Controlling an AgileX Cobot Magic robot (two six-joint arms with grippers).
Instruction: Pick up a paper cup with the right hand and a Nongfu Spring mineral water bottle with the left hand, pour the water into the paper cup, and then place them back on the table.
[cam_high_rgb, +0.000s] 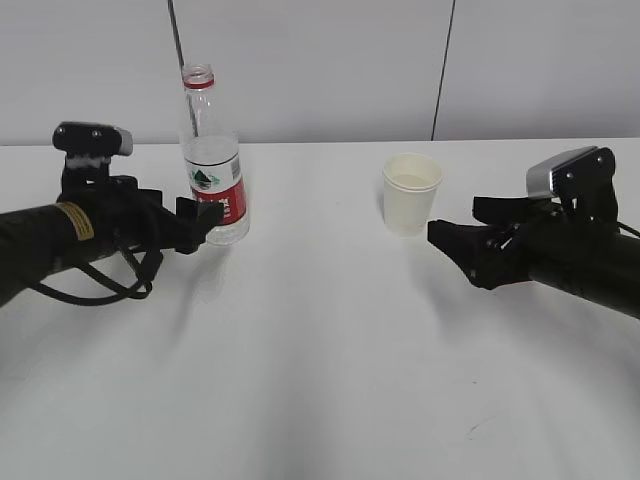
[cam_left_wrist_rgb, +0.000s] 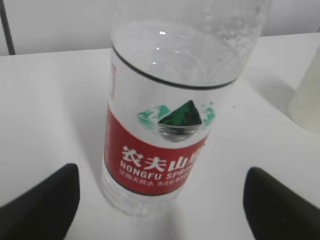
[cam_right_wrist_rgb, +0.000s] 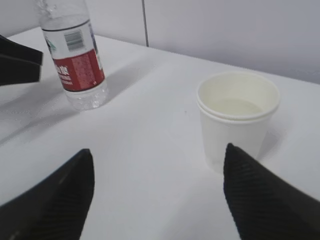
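Nongfu Spring mineral water bottle (cam_high_rgb: 212, 160) stands upright and uncapped on the left side of the table (cam_high_rgb: 320, 340), its red neck ring showing and water (cam_left_wrist_rgb: 145, 192) visible up around the top of its label. Your left hand (cam_high_rgb: 200, 222) sits right at the bottle's label with its jaws spread; in the left wrist view both fingertips (cam_left_wrist_rgb: 40, 205) flank the bottle with table showing between them and the plastic, so it grips nothing. To the right of centre you see the paper cup (cam_high_rgb: 410, 193), upright, with liquid inside. Your right hand (cam_high_rgb: 450, 236) hovers just beside the cup, jaws also parted; from the right wrist view the cup (cam_right_wrist_rgb: 237, 117) stands ahead of the fingertips (cam_right_wrist_rgb: 260, 200), untouched. Bottle and cup are well apart.
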